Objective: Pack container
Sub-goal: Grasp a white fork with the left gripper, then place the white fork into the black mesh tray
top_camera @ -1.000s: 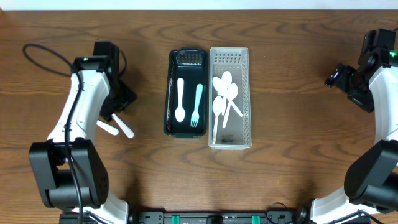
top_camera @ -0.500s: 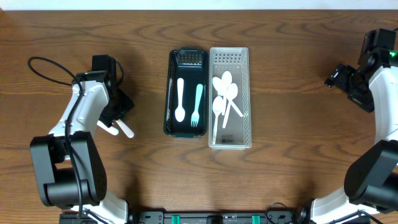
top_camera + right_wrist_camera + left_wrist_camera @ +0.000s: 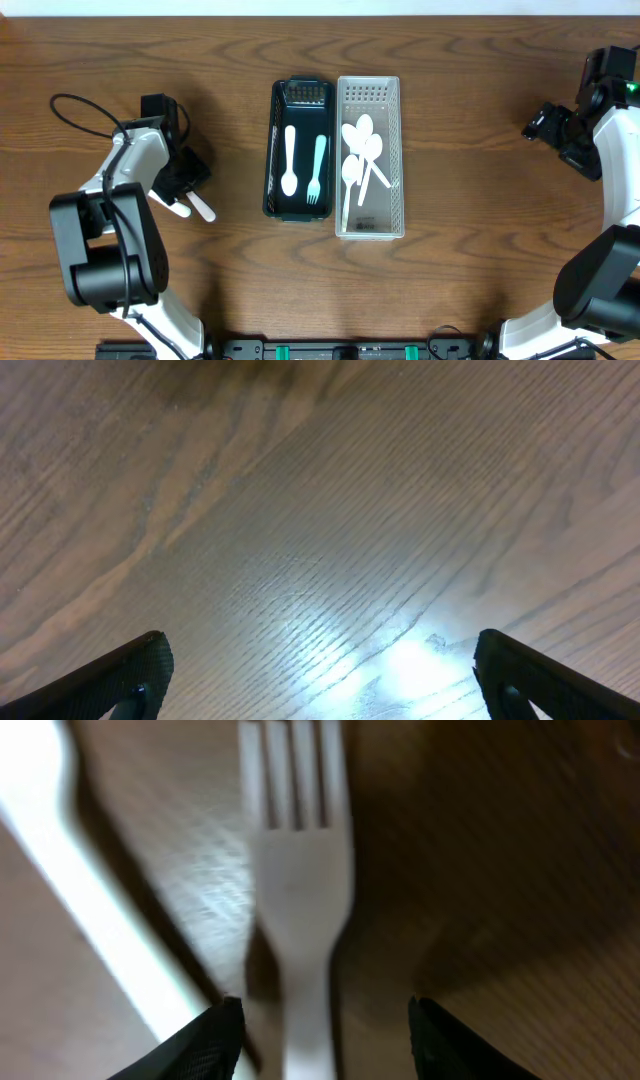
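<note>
Shows the left gripper (image 3: 325, 1030) near the left edge of the table (image 3: 450, 280), open and empty astride a white fork (image 3: 298, 870), apparently aligned to lift it for the mid-table black tray (image 3: 271, 150), and the right gripper (image 3: 320, 680) open, idle by the right edge.

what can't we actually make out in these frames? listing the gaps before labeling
- Left wrist: white fork is blurred. Its handle is cut off by the bottom edge between the left gripper's fingers, so contact is unclear.
- Left wrist: second white utensil is blurred and cut by the left edge; type unknown.
- Overhead: most of both utensils is hidden under the left arm.
- Overhead: white spoons in the white basket overlap; count unclear.
</note>
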`<state>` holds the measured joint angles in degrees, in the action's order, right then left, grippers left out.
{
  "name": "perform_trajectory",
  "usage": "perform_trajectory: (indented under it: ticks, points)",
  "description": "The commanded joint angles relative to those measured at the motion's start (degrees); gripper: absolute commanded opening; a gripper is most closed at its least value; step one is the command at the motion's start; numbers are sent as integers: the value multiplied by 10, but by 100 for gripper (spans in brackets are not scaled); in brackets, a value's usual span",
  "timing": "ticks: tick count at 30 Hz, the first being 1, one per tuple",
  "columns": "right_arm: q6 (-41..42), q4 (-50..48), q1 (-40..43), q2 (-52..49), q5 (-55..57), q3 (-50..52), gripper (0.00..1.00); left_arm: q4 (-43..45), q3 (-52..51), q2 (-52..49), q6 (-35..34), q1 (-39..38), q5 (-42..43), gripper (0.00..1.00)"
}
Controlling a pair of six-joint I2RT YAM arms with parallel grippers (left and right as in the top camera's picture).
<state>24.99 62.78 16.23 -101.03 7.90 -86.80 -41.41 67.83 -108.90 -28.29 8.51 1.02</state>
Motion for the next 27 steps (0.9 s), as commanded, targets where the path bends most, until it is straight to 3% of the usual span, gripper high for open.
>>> perform_trajectory:
  ticks: [1, 8, 13, 19, 27]
  points:
    - [-2, 0, 2, -2, 2, 0, 99, 7, -5, -17, 28, 1, 18, 56]
    - [-2, 0, 2, -2, 2, 0, 99, 10, -5, -43, 25, 1, 18, 38]
    - [-2, 0, 2, -2, 2, 0, 99, 10, -5, -47, 26, 1, 31, 14]
    - [-2, 0, 2, -2, 2, 0, 99, 1, -1, -33, 26, 1, 88, 6]
    - [-2, 0, 2, -2, 2, 0, 99, -75, 90, 77, 83, -19, 191, 6]
